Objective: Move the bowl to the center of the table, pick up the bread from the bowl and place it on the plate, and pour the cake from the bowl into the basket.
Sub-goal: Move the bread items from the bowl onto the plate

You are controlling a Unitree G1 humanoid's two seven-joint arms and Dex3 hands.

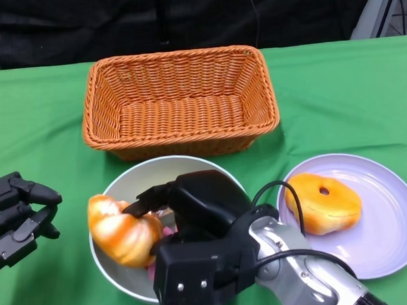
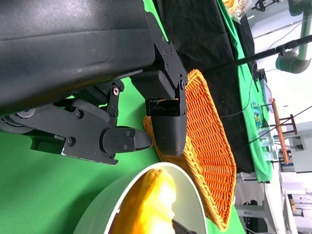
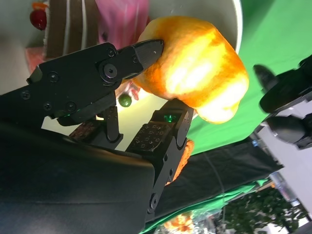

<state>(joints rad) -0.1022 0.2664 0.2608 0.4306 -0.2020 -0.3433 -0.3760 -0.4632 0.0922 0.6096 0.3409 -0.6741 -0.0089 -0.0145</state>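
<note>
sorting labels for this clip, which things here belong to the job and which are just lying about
Job: grey round bowl, orange croissant-shaped bread held by right hand, striped cake slice, lilac round plate, orange wicker basket.

Lying about: orange ring doughnut, left hand.

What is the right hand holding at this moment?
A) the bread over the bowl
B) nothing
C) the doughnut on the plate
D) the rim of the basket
A: the right hand pinches the bread above the bowl.
</note>
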